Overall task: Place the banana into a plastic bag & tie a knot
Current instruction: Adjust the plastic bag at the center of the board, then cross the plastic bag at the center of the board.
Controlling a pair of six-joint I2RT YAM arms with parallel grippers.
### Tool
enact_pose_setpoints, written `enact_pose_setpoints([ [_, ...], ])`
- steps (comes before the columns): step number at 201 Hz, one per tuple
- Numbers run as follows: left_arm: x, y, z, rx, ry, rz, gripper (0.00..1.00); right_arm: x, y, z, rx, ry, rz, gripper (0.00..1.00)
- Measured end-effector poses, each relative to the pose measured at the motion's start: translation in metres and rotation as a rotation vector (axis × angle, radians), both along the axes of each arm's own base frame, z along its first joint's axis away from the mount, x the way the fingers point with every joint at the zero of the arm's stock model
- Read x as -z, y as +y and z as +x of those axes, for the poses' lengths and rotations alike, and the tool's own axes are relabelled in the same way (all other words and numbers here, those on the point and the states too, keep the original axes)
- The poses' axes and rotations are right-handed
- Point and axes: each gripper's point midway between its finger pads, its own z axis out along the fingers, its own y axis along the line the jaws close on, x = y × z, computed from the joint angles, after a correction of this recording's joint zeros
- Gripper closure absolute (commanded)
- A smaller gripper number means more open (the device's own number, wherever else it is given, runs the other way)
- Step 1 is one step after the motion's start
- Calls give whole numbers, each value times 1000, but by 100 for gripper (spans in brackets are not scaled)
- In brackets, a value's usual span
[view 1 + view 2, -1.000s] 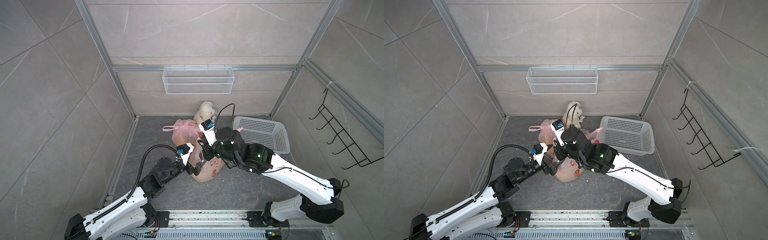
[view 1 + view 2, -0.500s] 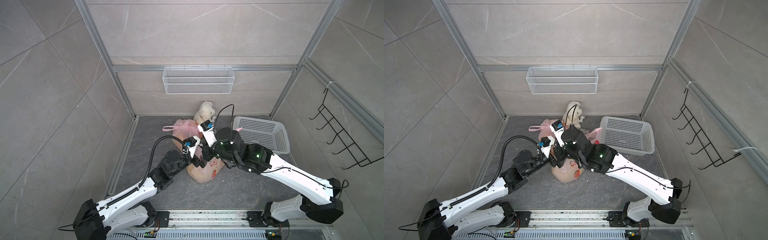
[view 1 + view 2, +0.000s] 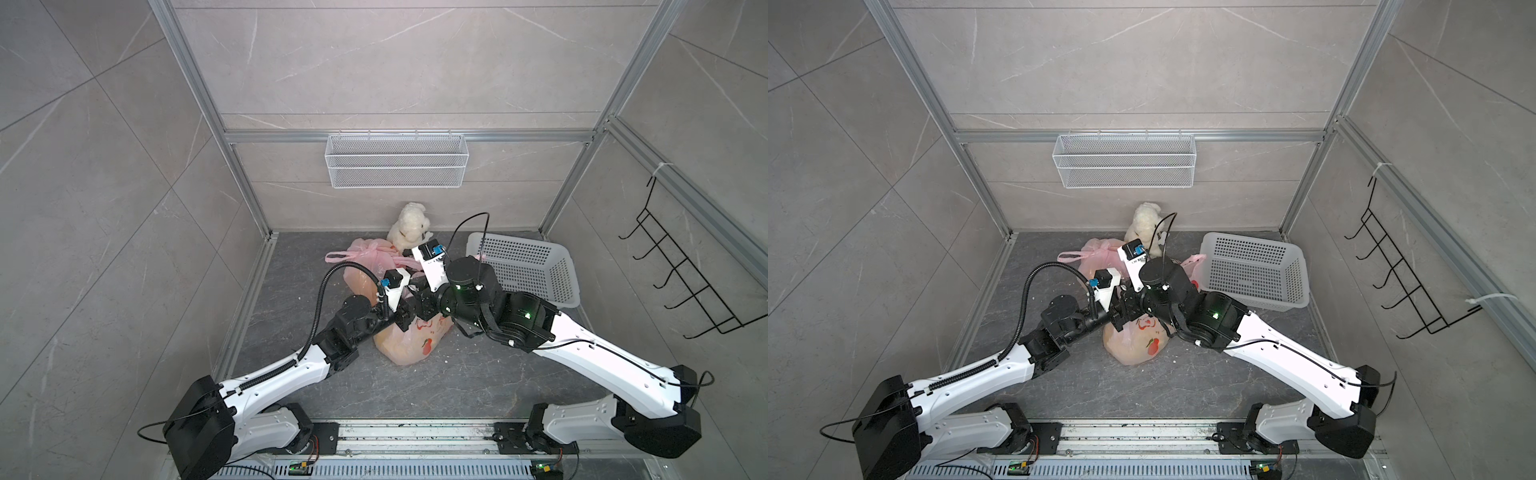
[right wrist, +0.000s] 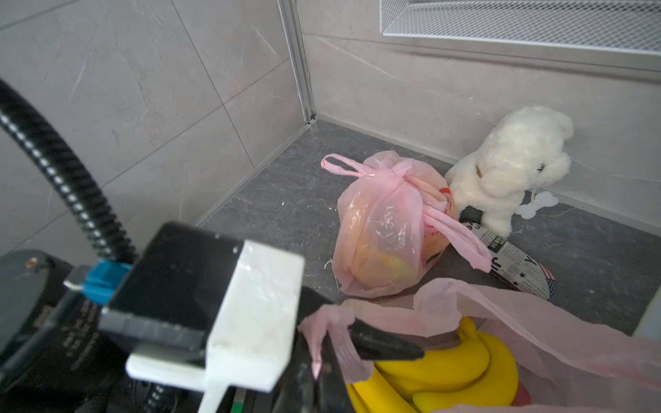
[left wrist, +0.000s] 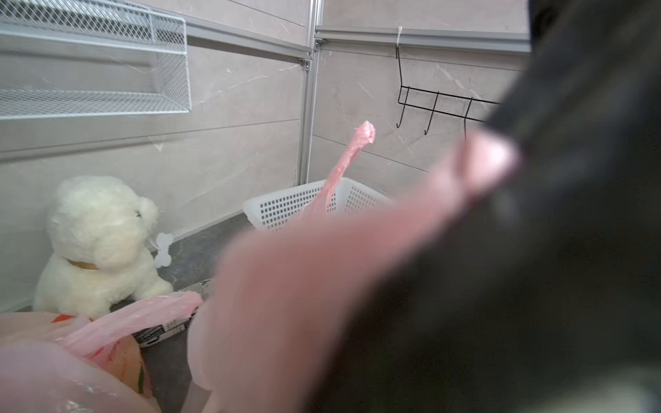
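Grey stone-look panels enclose a cell whose dark surface [image 3: 415, 386] carries a perforated white basket [image 3: 505, 240], taken here as landmark. Near the basket, on its side toward the arm bases, lies the open pink plastic bag [image 3: 409, 345]. The right wrist view shows the bunch of bananas [image 4: 447, 361] already inside its mouth. Both arms meet above the bag. A second ago the left end effector [image 3: 406, 319] hung wide open short of the bag. It has since reached in and is still closing, and in the right wrist view its black fingers [image 4: 386, 346] are around a fold of the bag's rim. The right end effector [image 3: 423, 311] has stayed clenched. A band of pink film runs up to it in the left wrist view, so it appears to grip the opposite side of the mouth. By this evidence loading is complete, and once both sides of the mouth are held the knotting stage can begin. Crossing the two held ends is the likely next requirement, and the thin film may slip or tear under tension. Farther from the basket a plush dog [image 3: 409, 226] sits by the back wall, and beyond it a second pink bag [image 3: 365, 266] lies already knotted.
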Motion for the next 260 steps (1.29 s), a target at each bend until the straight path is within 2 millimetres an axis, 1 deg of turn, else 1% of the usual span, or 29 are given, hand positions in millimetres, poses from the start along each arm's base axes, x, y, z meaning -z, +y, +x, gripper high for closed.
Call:
enact_pose_setpoints([
  [10, 4, 0, 0, 0, 7, 6, 71, -2, -1, 1, 8, 0, 11, 100],
  [51, 16, 3, 1, -5, 31, 22, 96, -3, -5, 4, 26, -1, 24, 100],
  [58, 16, 3, 1, -3, 33, 21, 97, -3, -5, 4, 23, 0, 24, 96],
  [62, 16, 4, 1, -3, 33, 20, 100, -3, -5, 4, 22, 1, 24, 93],
  [70, 16, 4, 1, -1, 33, 20, 100, -3, -4, 3, 15, 3, 26, 88],
  [83, 16, 5, 2, -2, 34, 20, 100, -3, -5, 3, 14, 1, 23, 72],
  [96, 14, 7, 4, -8, 30, 14, 100, -3, -9, 6, 25, -6, 13, 57],
  [104, 15, 8, 5, -13, 32, 16, 100, -3, -13, 7, 34, -7, 7, 50],
  [109, 15, 9, 6, -17, 32, 16, 100, -4, -17, 7, 37, -15, -3, 47],
  [121, 17, 11, 8, -23, 39, 22, 100, -10, -29, 7, 53, -32, -7, 40],
  [131, 18, 12, 10, -26, 42, 25, 100, -19, -47, 10, 86, -53, -4, 37],
  [137, 19, 13, 10, -27, 45, 27, 100, -24, -62, 14, 114, -66, -1, 35],
  [151, 20, 14, 11, -29, 51, 31, 100, -37, -103, 27, 217, -95, 4, 32],
  [161, 21, 15, 12, -31, 54, 34, 100, -42, -131, 37, 295, -107, -1, 29],
  [163, 21, 15, 12, -31, 54, 34, 100, -42, -133, 38, 303, -108, -2, 28],
  [166, 21, 15, 11, -31, 55, 34, 100, -42, -142, 42, 333, -106, -6, 28],
  [173, 20, 16, 11, -32, 54, 33, 100, -38, -156, 48, 378, -98, -22, 26],
  [185, 19, 17, 12, -34, 53, 32, 100, -31, -172, 57, 435, -77, -47, 24],
  [194, 19, 17, 11, -32, 53, 31, 100, -24, -179, 63, 465, -59, -69, 22],
  [214, 19, 17, 9, -21, 56, 34, 100, 0, -181, 77, 487, 0, -129, 18],
  [236, 21, 16, 8, -14, 62, 40, 100, 17, -176, 86, 485, 39, -169, 17],
  [250, 22, 16, 8, -12, 65, 43, 100, 24, -173, 89, 480, 55, -181, 18],
  [260, 22, 16, 8, -12, 67, 43, 100, 29, -171, 92, 479, 65, -190, 24],
])
